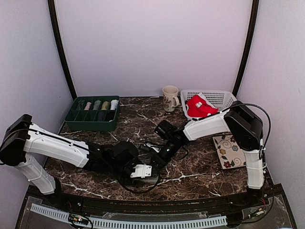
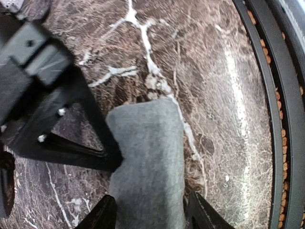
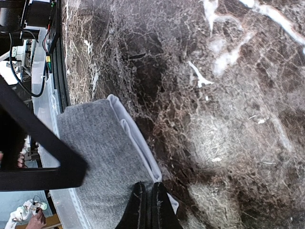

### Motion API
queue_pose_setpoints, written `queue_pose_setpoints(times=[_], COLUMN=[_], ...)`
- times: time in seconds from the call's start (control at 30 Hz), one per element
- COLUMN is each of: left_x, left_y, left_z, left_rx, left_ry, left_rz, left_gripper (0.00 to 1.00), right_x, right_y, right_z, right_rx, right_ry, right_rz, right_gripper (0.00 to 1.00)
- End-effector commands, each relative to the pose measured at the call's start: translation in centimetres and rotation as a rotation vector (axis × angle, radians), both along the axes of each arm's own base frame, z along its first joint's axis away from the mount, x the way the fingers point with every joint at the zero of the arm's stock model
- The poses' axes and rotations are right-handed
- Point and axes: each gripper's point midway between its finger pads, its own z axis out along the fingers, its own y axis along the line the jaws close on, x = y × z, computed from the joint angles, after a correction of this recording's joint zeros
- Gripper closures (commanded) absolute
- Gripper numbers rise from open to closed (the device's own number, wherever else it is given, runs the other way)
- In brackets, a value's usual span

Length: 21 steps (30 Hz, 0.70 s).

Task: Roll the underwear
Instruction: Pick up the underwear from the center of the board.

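Grey underwear (image 2: 147,162) lies on the bench (image 2: 214,71) between your left fingers (image 2: 102,214), spread either side of it; right fingers (image 3: 138,210), pressed together, at its white-trimmed edge. Top view hides it under both wrists; pinch unclear

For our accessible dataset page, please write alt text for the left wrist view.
A piece of light grey underwear, folded into a thick strip, lies on a dark marble table between the two fingertips of the left gripper. The black right gripper meets its left edge.
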Motion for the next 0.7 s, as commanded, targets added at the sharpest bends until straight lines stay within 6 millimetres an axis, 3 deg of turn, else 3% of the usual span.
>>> queue_pose_setpoints(times=[0.0, 0.2, 0.37, 0.57, 0.67], left_x=[0.3, 0.7, 0.7, -0.1, 0.0], left_y=[-0.6, -0.5, 0.0, 0.9, 0.6], left_z=[-0.2, -2.5, -4.2, -5.0, -3.1], left_rx=[0.033, 0.12, 0.182, 0.207, 0.13], left_ry=[-0.084, -0.134, -0.14, -0.074, 0.013], left_rz=[-0.036, -0.054, -0.073, -0.05, 0.031], left_gripper=[0.46, 0.46, 0.51, 0.8, 0.9], right_x=[-0.1, -0.1, -0.2, 0.3, 2.1], right_y=[-1.4, -1.4, -1.6, -1.5, -1.7], right_z=[-3.0, -3.2, -3.4, -2.0, -0.1], right_rx=[-0.11, -0.114, -0.123, -0.095, -0.062], right_ry=[0.004, 0.009, 0.013, -0.006, -0.026], right_rz=[-0.015, -0.014, -0.007, -0.013, -0.067], right_gripper=[1.0, 1.0, 1.0, 0.98, 0.8])
